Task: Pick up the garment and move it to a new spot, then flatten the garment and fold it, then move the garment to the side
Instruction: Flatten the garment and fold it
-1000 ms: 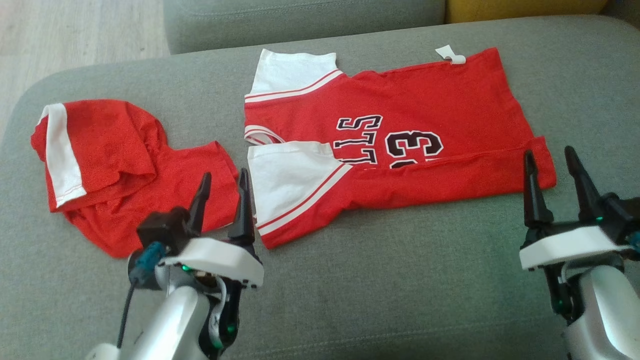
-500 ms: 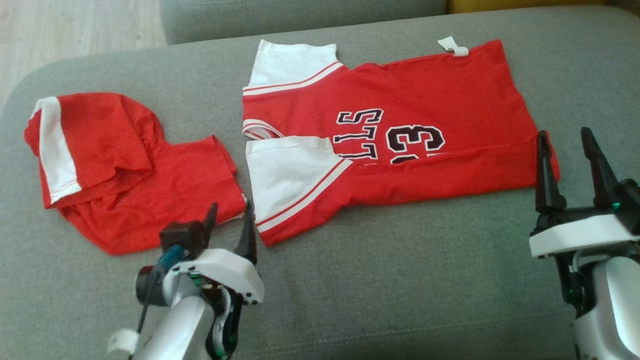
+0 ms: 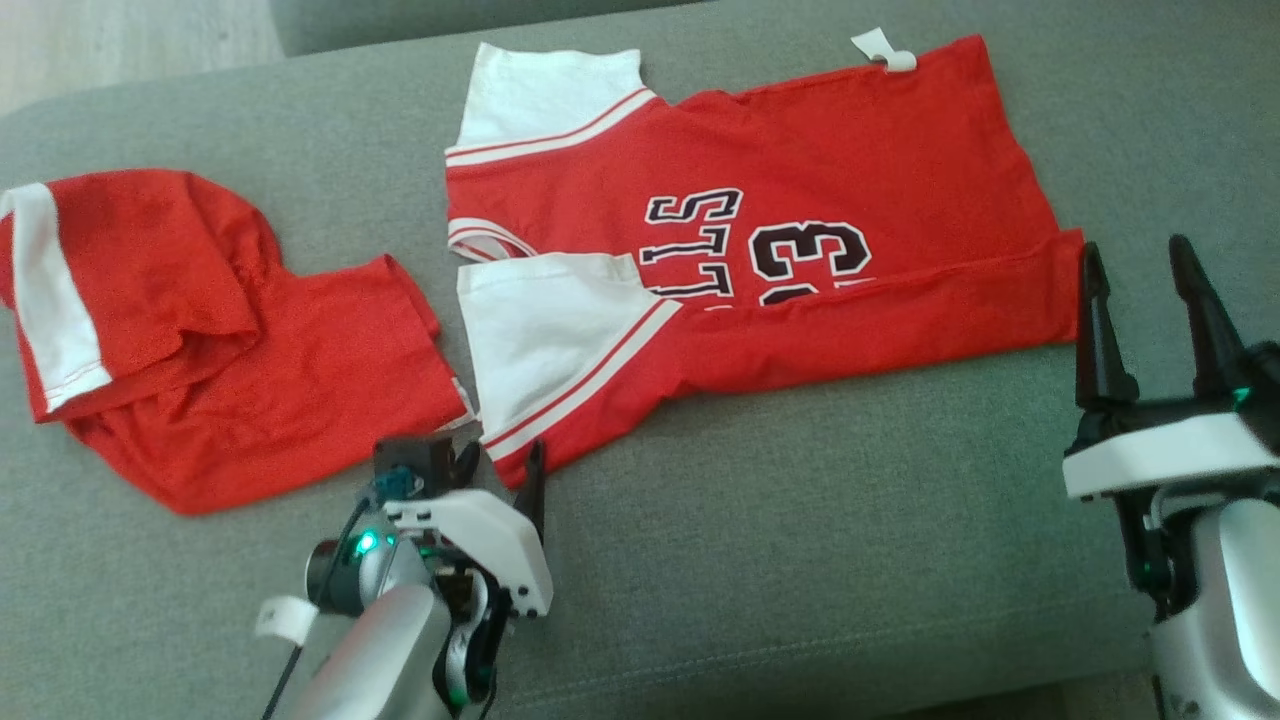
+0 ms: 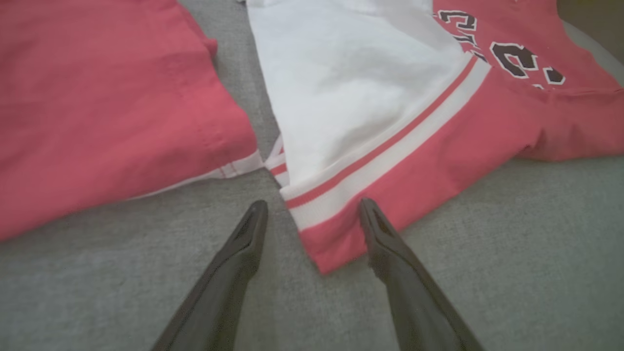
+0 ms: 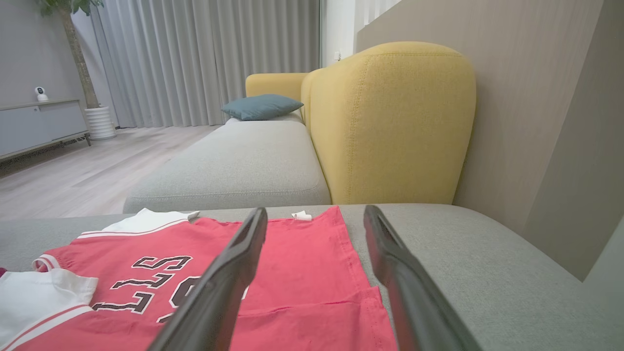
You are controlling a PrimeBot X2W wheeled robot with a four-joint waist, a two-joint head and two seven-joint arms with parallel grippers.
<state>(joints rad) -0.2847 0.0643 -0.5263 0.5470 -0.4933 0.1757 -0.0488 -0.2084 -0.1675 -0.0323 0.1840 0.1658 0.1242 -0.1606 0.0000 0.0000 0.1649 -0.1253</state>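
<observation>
The garment [image 3: 800, 150], a red jersey with white sleeves and black lettering, lies spread on the grey sofa cushion [image 3: 800, 560], its near long edge folded over. My left gripper [image 3: 500, 455] is open and low at the near sleeve's corner. In the left wrist view that gripper [image 4: 312, 204] straddles the red-and-white sleeve hem of the garment [image 4: 370, 87], its right finger at the cloth's edge. My right gripper [image 3: 1135, 248] stands open just beside the garment's right hem corner. In the right wrist view it [image 5: 314, 210] looks along the garment [image 5: 302, 263] with nothing between its fingers.
Red shorts [image 3: 200, 330] with a white stripe lie crumpled just left of the jersey, close to my left gripper, and fill the left of the left wrist view [image 4: 97, 97]. Beyond are a second grey cushion [image 5: 234, 165], a yellow armchair back [image 5: 390, 122] and wooden floor.
The head camera has tilted down. My left gripper has dropped and come back from over the shorts' edge to the sleeve's near corner. The right gripper stays by the hem.
</observation>
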